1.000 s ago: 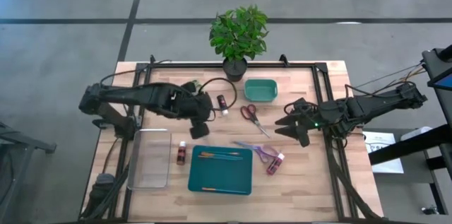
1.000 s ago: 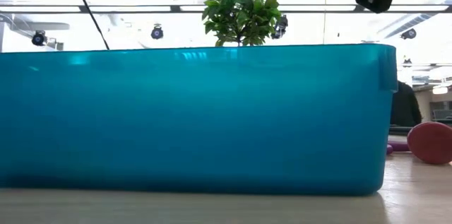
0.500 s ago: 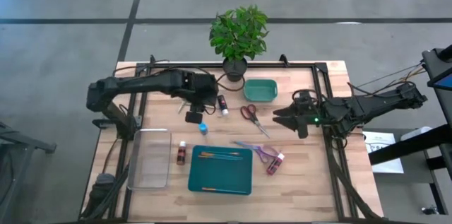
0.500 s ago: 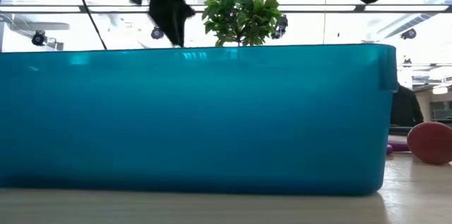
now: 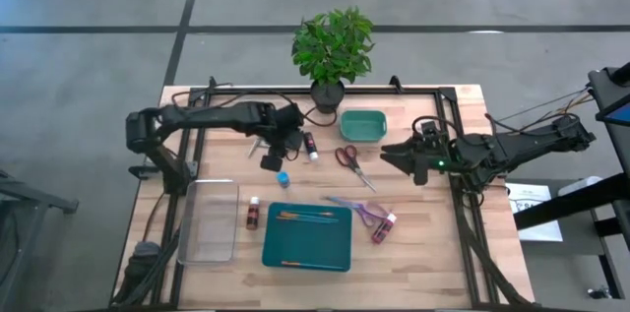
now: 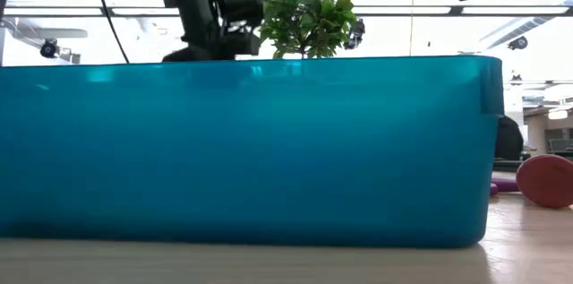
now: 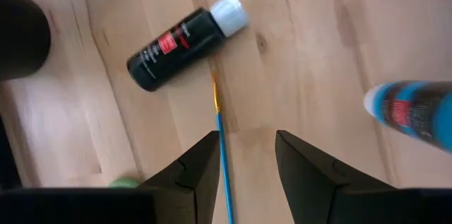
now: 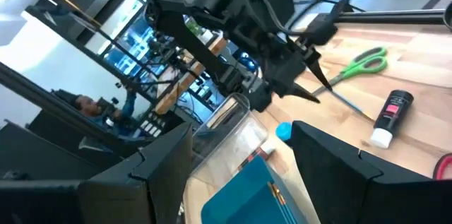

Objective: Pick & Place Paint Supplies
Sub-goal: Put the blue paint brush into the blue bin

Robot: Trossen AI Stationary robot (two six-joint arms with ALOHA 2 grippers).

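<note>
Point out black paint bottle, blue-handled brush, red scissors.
black paint bottle point(image 7: 171, 45), left wrist view, label on body
blue-handled brush point(image 7: 222, 150), left wrist view, mid handle
red scissors point(image 5: 346, 156), high view, handles

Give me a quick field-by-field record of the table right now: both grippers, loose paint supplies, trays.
left gripper: open, above a blue brush on the wood
right gripper: open, empty, raised beside the scissors
black paint bottle: lying on the table by the brush tip
blue paint bottle: on the table near the left gripper
dark red bottle: left of the teal tray
teal tray contents: brushes
clear container: left side
</note>
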